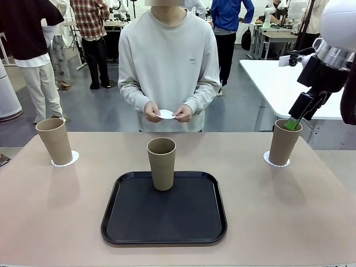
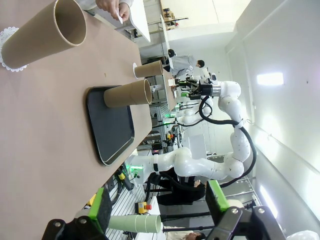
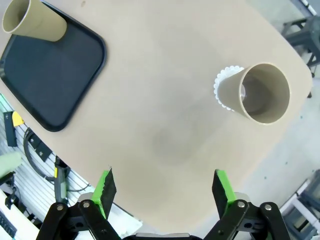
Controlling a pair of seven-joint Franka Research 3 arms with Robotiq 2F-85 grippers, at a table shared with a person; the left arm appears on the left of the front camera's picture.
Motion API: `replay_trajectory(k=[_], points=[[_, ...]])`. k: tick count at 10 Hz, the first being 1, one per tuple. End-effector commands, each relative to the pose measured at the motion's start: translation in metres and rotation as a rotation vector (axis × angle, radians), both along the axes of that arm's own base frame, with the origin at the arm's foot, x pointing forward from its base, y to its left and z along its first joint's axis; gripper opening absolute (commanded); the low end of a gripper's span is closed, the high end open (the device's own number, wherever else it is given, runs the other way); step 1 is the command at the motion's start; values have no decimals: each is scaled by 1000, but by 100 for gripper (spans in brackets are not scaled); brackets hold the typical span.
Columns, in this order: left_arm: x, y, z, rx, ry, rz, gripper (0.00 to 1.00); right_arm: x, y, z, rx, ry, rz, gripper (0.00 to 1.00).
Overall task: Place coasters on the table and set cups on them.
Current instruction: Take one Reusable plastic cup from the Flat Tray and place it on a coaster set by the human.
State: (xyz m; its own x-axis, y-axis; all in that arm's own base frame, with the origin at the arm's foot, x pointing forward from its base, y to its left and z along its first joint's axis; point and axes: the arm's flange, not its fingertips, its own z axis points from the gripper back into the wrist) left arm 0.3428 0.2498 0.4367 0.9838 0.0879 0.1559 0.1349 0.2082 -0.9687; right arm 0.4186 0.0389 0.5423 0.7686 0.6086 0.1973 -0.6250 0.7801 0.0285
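Beige counter (image 1: 289, 222) w/ a black tray (image 1: 183, 217) at its centre, on the robot's side. The tray cup (image 1: 162, 163), tan paper, stands upright near the tray's far edge w/ no coaster under it. Left of the tray, the left cup (image 1: 54, 141) sits on a lacy white left coaster (image 1: 71, 158). Right of the tray, the right cup (image 1: 284, 142) sits on the right coaster (image 1: 268, 160). Beyond the tray, a person's hands (image 1: 151, 110) hold a third coaster (image 1: 166, 114).

Right gripper (image 1: 293, 122) hangs high over the table, on the robot's side of the right cup, jaws wide, empty. Left gripper (image 2: 159, 205) is likewise spread, empty.

Cups look light & thin-walled, prob. easy to crush or tip. A gentle pinch across the rim or upper wall seems best. Coasters look like flimsy paper, hard to lift off a flat top.
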Motion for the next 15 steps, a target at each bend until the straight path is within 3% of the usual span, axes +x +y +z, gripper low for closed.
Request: replay_trajectory(k=[1, 2, 3, 4, 5, 7, 9, 12, 15], points=[[-1, 1, 2, -7, 1, 6, 100, -4, 0, -4, -20, -15, -11, 100], [-1, 1, 2, -7, 1, 6, 100, 0, 0, 0, 0, 0, 0, 100], [-1, 1, 2, -7, 1, 6, 100, -13, -34, 14, 207, 27, -111, 100], [-1, 1, 2, -7, 1, 6, 100, -16, -75, 16, 414, 106, -158, 100], [-1, 1, 2, -7, 1, 6, 100, -18, -108, 15, 521, 112, -244, 100], [-1, 1, 2, -7, 1, 6, 100, -28, -161, 2, 718, 125, -355, 100], [-1, 1, 2, -7, 1, 6, 100, -49, -209, -25, 949, 157, -366, 100], [-1, 1, 2, -7, 1, 6, 100, -71, -255, -69, 1109, 173, -358, 100], [-1, 1, 2, -7, 1, 6, 100, -95, -279, -97, 1157, 198, -387, 100]])
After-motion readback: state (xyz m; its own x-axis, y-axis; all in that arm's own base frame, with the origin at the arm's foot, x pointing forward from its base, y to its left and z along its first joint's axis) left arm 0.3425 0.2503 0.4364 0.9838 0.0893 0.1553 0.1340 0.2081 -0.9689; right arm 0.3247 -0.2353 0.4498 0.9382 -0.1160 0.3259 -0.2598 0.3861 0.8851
